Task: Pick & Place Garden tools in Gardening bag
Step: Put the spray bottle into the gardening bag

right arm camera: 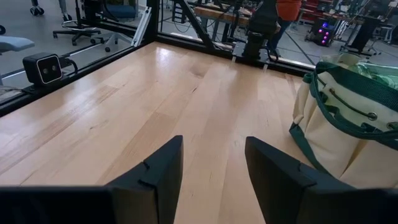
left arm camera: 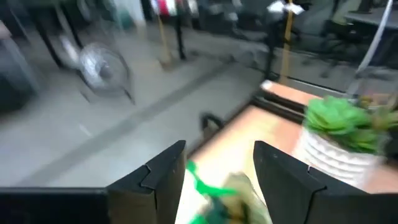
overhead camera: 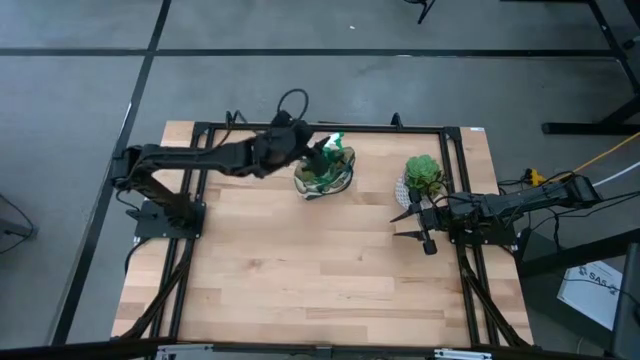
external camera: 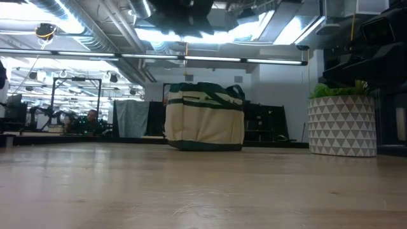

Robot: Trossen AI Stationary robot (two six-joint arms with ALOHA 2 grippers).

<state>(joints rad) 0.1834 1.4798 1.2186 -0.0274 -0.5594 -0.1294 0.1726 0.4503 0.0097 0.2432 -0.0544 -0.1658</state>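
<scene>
Looking down, high view: we hold our left gripper over the gardening bag, at the far middle of the table, with something green at the bag's mouth; we judge that height suits a drop into the bag.
Right arm: our right gripper waits near the table's right edge, beside the potted plant.
Low view: the bag stands upright, well apart from the plant pot; no tool lies on the boards.
Left wrist view: our fingers are spread, released, with a blurred green thing below them.
Right wrist view: our fingers stand apart, grasping nothing, aimed over bare boards toward the bag.
</scene>
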